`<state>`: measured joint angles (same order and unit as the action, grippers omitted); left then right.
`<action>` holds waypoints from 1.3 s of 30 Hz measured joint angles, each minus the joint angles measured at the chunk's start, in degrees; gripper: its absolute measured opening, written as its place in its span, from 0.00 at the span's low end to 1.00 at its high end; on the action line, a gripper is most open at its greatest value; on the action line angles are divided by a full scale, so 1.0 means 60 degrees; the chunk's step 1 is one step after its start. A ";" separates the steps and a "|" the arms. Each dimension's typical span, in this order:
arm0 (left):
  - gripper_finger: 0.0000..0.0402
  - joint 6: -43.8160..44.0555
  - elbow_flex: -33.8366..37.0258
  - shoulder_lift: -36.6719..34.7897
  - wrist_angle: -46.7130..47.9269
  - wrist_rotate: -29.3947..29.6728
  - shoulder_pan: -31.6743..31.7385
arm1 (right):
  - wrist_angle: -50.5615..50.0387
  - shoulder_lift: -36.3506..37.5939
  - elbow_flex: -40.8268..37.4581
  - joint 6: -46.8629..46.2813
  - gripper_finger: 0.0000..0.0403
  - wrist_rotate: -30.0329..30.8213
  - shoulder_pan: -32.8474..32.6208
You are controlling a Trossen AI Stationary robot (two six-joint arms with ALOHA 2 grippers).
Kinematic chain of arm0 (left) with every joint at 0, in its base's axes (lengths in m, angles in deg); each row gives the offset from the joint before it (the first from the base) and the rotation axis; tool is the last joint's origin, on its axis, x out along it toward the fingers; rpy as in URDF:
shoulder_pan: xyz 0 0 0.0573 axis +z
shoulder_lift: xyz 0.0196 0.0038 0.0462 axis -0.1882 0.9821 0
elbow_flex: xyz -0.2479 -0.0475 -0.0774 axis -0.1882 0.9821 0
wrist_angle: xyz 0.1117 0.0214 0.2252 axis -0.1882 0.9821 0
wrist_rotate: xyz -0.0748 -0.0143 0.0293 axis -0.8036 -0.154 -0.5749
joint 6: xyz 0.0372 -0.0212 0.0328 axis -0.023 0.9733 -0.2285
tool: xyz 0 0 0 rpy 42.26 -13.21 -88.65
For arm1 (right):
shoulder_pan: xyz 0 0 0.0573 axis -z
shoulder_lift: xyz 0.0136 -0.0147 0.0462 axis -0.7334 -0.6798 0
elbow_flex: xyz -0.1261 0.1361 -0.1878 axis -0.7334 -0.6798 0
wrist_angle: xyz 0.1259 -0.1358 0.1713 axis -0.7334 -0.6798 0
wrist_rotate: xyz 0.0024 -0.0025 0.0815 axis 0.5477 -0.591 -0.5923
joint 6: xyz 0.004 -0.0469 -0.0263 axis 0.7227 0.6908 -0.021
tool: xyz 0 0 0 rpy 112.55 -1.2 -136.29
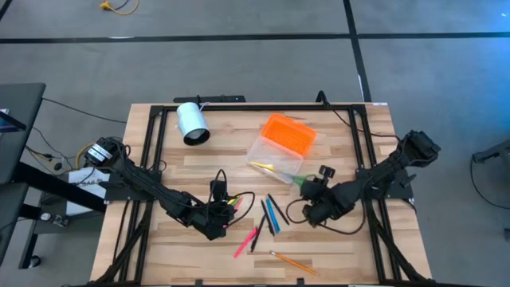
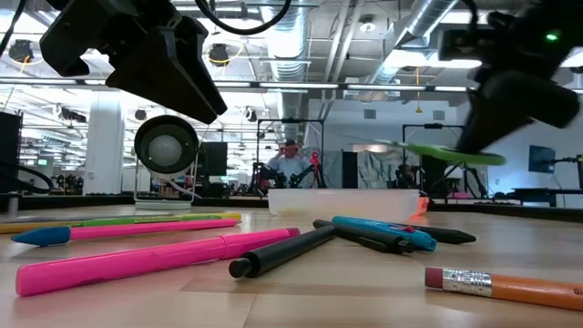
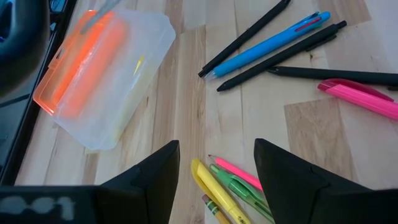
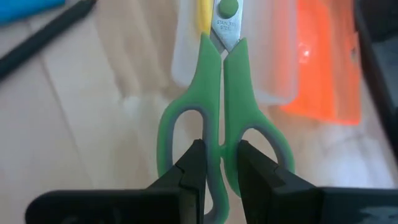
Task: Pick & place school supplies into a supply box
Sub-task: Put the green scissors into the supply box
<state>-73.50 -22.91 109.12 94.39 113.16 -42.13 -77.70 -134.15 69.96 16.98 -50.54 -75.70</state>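
The supply box (image 1: 279, 147) lies open at the table's middle, its orange lid (image 1: 288, 134) flipped toward the far side and a yellow pen in its clear base (image 1: 273, 159). My right gripper (image 1: 309, 187) hovers just right of the box, shut on the green-handled scissors (image 4: 221, 81), whose blades point at the base (image 4: 261, 50). My left gripper (image 3: 216, 162) stands open above yellow, green and pink pens and a pencil (image 3: 224, 186) on the table. Blue and black pens (image 1: 271, 215), a pink pen (image 1: 245, 243) and a pencil (image 1: 291, 261) lie flat nearby. My right gripper pinches the scissors between its two fingers at the handles' inner bars (image 4: 221, 134), where the two green loops meet. The fingers lie along the scissors and slant down toward the box. The scissors (image 2: 446, 153) hang about level, closed and lifted clear of the table.
A white cylinder (image 1: 191, 123) lies on its side at the far left of the table. A black frame (image 1: 239, 108) runs along the table's edges. Bare wood shows at the near left and far right.
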 joint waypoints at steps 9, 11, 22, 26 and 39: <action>0.49 0.0046 0.0000 0.0000 0.0056 0.0069 -0.0270 | 0.1848 0.0000 0.0416 0.2391 0.13 0.0081 0.1686; 0.49 0.0062 0.0000 0.0000 0.0055 0.0073 -0.0319 | 0.2591 0.0000 0.0419 0.3070 0.13 -0.0150 0.2123; 0.49 0.0234 0.0000 0.0000 0.0052 0.0124 -0.0571 | 0.3424 0.0000 0.0419 0.4164 0.13 -0.1150 0.3707; 0.49 0.0241 0.0000 0.0000 0.0048 0.0331 -0.0598 | 0.3515 -0.0088 0.0419 0.4110 0.13 -0.1371 0.4020; 0.49 0.0267 0.0000 0.0000 0.0087 0.0561 -0.0598 | 0.3823 -0.0803 0.0398 0.4059 0.13 -0.2153 0.4552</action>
<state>-71.90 -22.91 109.12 94.91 116.52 -45.72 -54.76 -138.97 72.35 41.34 -63.46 -48.39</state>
